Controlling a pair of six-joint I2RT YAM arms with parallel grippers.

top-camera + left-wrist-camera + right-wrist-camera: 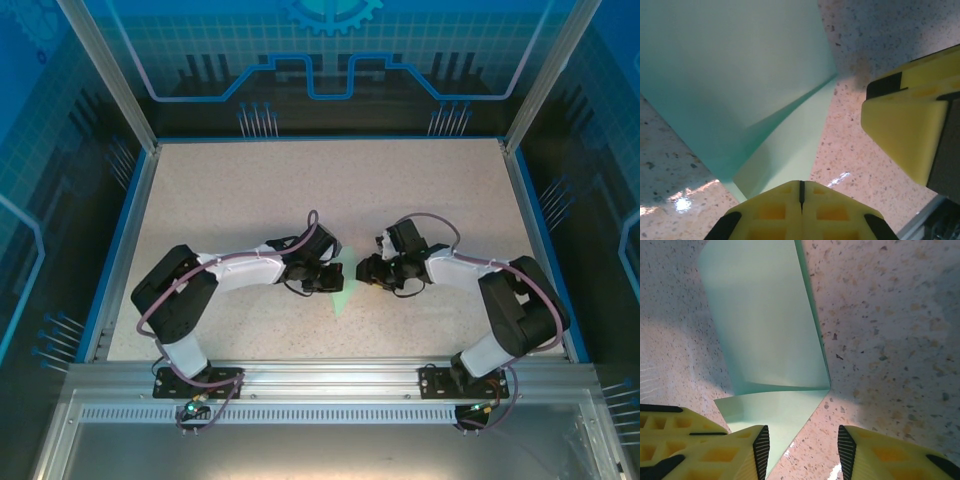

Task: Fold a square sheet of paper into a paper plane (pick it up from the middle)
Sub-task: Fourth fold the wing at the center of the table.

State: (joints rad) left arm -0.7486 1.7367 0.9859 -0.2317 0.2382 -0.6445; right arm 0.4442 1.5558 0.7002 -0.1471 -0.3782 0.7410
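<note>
- The sheet of paper (340, 290) is lying at the middle of the table, between the two claws, with its narrow tip pointing toward the arm bases.
- The step in hand appears to be setting a fold: one flap is standing up from a flat layer, and the two are meeting along a sharp crease.
- To do it well, I would be holding the flat layer down while the flap is being laid over, so the edges are lining up before any pressing, and then running along the crease from one end to the other.
- The paper is looking thin, pale mint green and unmarked. The raised flap is curving softly, so it is likely to spring back if left unpressed.
- The left claw (801, 197) is closed tight, its tips sitting at the near edge of the flat layer. Whether it is pinching or only pressing there, I cannot tell.
- The right claw (802, 442) is standing open and holding nothing, with a corner of the flat layer lying beneath one finger.
- The speckled table (250, 190) is lying bare around them.
</note>
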